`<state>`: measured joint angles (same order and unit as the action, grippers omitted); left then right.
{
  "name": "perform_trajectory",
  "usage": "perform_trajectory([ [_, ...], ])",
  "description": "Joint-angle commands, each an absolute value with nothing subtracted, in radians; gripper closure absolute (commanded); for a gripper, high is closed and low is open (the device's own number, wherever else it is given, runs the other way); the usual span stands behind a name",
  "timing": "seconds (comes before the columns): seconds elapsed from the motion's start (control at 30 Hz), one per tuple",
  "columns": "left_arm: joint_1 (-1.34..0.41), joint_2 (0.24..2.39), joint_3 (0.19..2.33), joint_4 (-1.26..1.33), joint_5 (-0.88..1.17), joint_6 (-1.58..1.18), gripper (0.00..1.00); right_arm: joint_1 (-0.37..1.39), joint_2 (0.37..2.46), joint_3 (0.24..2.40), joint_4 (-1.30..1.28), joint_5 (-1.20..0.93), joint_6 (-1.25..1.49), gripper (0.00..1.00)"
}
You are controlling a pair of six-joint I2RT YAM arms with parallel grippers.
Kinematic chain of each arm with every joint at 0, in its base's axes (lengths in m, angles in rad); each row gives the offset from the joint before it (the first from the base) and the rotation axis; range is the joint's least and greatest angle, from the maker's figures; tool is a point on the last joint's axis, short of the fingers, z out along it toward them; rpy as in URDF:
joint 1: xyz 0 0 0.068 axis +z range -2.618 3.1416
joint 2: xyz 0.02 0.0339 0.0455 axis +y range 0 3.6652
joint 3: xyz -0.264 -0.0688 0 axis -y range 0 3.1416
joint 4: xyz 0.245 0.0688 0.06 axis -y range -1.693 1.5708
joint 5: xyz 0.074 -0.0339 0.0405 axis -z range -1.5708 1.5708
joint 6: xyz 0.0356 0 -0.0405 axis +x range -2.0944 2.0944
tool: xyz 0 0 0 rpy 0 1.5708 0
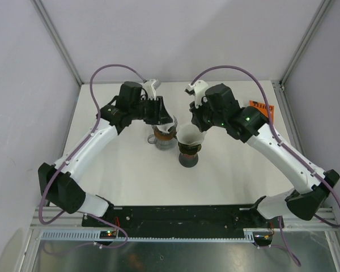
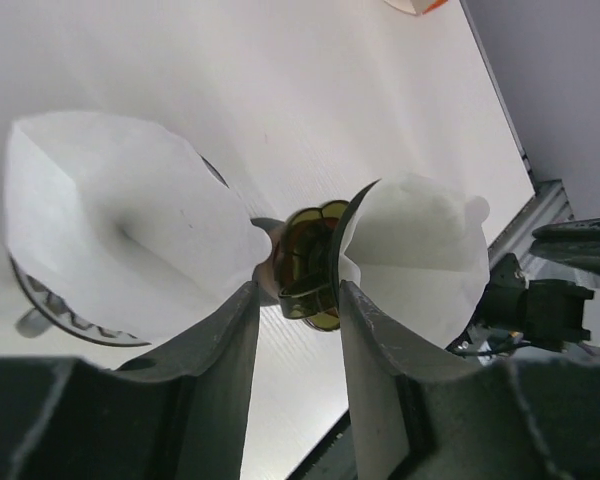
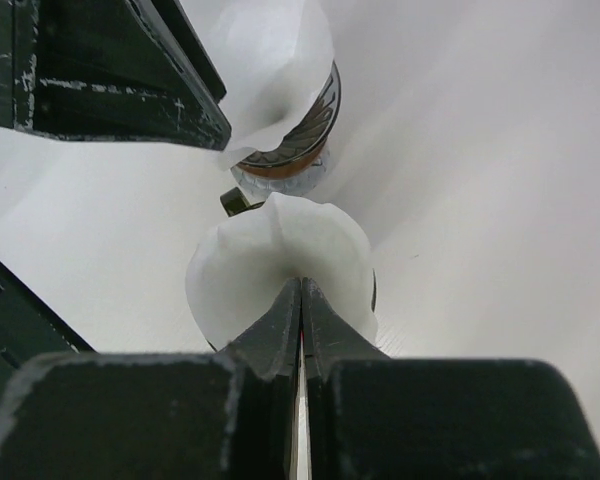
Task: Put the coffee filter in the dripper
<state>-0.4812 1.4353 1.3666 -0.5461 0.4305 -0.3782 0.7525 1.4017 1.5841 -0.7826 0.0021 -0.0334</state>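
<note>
Right wrist view: we see the coffee filter, a white paper cone opened upward. Its near rim is clear of the closed fingers of the right gripper. From the top external view we place it in the mouth of the dark dripper, which stands near the middle of the white table. At the wrist, only a sliver of that dripper's dark rim shows beside the paper.

Just beside it, to the left and slightly farther back, stands a second dripper with a patterned rim and a brownish body. It holds a second filter. The left gripper hangs over this neighbour and crowds the space between the two cones. Its jaws stand partly apart with an amber piece between their tips; we cannot tell whether they press on it or merely frame it.

The left wrist and top external views show both papers side by side, apart from each other. The top external and left wrist views show the dripper's dark base. An orange tag lies at the table's far right, well apart from the drippers.
</note>
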Motion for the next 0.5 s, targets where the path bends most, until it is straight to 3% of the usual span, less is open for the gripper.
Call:
perform_trajectory([
  [0.0, -0.462, 1.382, 1.434, -0.542, 0.367, -0.28, 0.59, 0.728, 1.34, 1.57, -0.731, -0.022, -0.02, 1.0],
  [0.1, -0.453, 1.398, 1.467, -0.543, 0.348, -0.19, 0.88, 0.712, 1.316, 1.547, -0.73, -0.026, -0.015, 1.0],
  [0.17, -0.452, 1.415, 1.487, -0.544, 0.355, -0.103, 0.97, 0.701, 1.302, 1.528, -0.728, -0.031, -0.013, 1.0],
  [0.47, -0.457, 1.548, 1.578, -0.648, 0.275, 0.158, 1.0, 0.615, 1.236, 1.462, -0.735, -0.04, -0.003, 1.0],
])
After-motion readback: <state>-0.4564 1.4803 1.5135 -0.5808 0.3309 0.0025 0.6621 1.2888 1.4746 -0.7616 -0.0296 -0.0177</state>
